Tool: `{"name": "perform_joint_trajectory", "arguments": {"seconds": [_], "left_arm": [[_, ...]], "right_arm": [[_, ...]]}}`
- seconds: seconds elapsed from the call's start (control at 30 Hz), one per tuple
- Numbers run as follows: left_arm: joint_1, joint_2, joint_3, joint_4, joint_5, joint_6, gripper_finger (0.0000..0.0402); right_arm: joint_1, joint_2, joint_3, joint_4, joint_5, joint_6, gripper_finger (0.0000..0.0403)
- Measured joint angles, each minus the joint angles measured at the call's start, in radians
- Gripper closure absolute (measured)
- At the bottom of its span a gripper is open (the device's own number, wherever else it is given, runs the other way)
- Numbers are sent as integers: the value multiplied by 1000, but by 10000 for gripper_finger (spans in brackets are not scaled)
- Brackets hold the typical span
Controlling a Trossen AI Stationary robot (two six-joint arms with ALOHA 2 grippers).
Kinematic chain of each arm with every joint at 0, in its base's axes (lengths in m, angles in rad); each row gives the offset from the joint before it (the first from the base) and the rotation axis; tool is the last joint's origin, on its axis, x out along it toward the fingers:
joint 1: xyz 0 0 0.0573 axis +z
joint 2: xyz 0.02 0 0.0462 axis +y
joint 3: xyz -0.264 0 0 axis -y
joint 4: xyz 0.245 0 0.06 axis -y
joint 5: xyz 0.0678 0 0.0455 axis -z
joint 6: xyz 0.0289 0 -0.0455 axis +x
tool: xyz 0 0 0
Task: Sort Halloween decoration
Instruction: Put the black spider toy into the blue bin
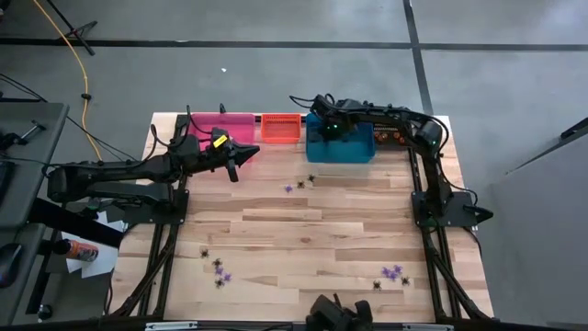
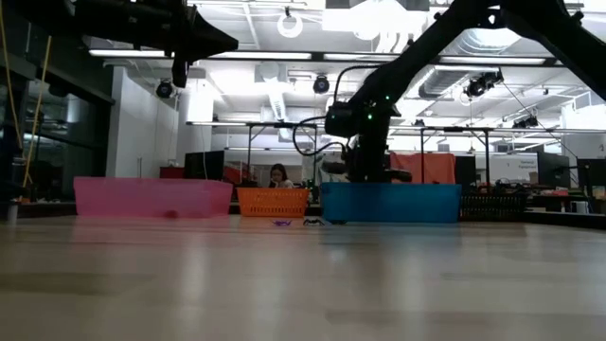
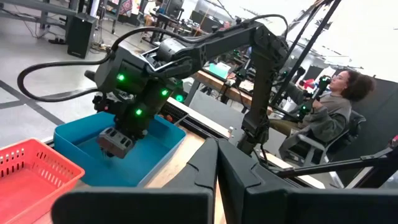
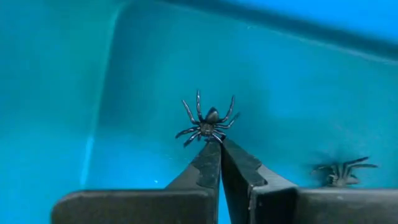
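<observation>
My right gripper (image 4: 217, 142) points down into the blue bin (image 1: 354, 152) at the table's far edge, shut on a small black spider (image 4: 208, 121). A second spider (image 4: 342, 171) lies on the bin's floor beside it. More tiny Halloween trinkets lie loose on the wood: purple and black ones mid-table (image 1: 288, 188), a cluster near the front left (image 1: 219, 268) and another near the front right (image 1: 393, 273). My left gripper (image 1: 253, 152) is shut, holds nothing and hangs level above the table in front of the pink bin (image 1: 220, 124). My right gripper pinches the black spider by its front legs (image 4: 211, 138) between the very ends of its two fingers. The fingers come from above, slanting steeply down into the blue bin. The spider's body sticks out past the fingertips, over the bin's floor.
Pink, orange (image 1: 281, 127) and blue bins stand in a row along the far edge. Bare wood lies across the table's middle. A seated person (image 3: 336, 106) shows beyond the table's right side.
</observation>
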Motion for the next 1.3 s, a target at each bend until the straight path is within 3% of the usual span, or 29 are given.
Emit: {"name": "perform_joint_trajectory", "arguments": {"seconds": [0.37, 0.67, 0.8, 0.97, 1.1, 1.3], "left_arm": [[1, 0, 0, -1, 0, 1, 401], [0, 0, 0, -24, 0, 1, 401], [0, 0, 0, -24, 0, 1, 401], [0, 0, 0, -24, 0, 0, 401], [0, 0, 0, -25, 0, 0, 401], [0, 0, 0, -26, -8, 0, 401]], "right_arm": [[0, 24, 0, -18, -18, 7, 361], [-5, 7, -1, -32, -33, -73, 224], [-25, -45, -3, -46, -16, -98, 182], [-59, -128, -2, -64, -17, -125, 174], [-71, -229, -2, -78, -61, -242, 174], [25, -424, -3, -115, -111, -449, 176]]}}
